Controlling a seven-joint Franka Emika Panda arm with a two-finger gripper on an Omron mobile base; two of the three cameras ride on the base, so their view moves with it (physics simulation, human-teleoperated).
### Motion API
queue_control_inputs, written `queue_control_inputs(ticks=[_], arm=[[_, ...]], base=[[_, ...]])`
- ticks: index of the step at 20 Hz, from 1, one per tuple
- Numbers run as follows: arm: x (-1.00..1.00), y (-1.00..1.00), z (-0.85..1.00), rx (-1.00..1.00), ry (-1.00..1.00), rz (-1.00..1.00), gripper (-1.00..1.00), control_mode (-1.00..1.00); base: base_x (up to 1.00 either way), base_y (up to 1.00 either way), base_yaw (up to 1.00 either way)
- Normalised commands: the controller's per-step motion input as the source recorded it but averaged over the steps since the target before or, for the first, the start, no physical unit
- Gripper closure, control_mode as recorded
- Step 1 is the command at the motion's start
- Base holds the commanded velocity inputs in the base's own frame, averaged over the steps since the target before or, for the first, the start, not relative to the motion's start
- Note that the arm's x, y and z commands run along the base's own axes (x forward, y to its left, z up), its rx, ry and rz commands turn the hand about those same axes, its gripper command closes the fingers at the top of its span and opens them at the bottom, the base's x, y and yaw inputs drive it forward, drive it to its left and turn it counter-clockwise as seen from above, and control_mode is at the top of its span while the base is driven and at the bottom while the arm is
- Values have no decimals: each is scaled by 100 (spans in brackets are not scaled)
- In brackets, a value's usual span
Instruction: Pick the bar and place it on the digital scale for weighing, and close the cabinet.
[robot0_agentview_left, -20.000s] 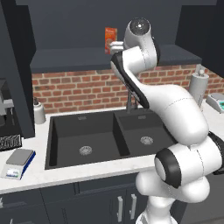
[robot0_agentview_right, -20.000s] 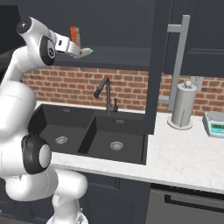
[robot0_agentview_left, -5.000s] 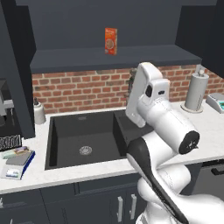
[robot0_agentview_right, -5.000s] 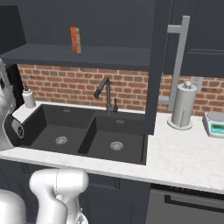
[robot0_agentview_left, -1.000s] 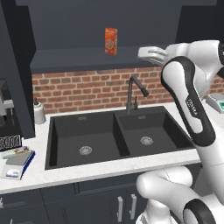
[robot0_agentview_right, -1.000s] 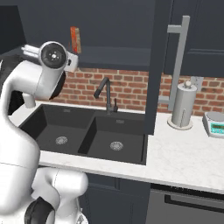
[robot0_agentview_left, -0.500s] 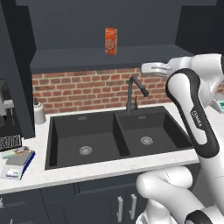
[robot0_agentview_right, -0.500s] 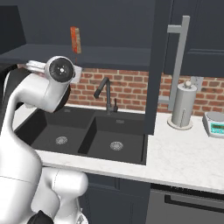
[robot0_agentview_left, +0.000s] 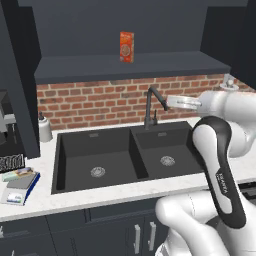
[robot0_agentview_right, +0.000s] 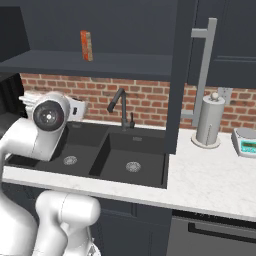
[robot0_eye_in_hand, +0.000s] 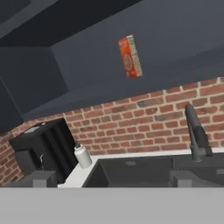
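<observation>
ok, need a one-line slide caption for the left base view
Bar resting on the digital scale at left, cabinet open, arm raised over the sink with open gripper.

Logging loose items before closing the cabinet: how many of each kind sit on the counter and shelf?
Digital scales: 2
Snack bar: 1
Orange box: 1
Paper towel holder: 1
Small bottle: 1
Total: 6

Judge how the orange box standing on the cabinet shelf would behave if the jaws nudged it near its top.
The orange box stands upright on a narrow end and looks tall and thin, so it would probably tip rather than slide. It looks like a light carton, so little would resist the push. It stands alone on the shelf, so nothing beside it would likely stop a fall.
</observation>
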Motion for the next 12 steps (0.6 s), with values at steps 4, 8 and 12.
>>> queue_control_inputs(ticks=[4, 8, 12], arm=[[-61, -1, -36, 2, -21, -12, -100, -100], [-47, -30, -20, 2, -27, -3, -100, -100], [-40, -42, -21, 2, -31, 0, -100, -100]], base=[[0, 0, 0], [0, 0, 0], [0, 0, 0]])
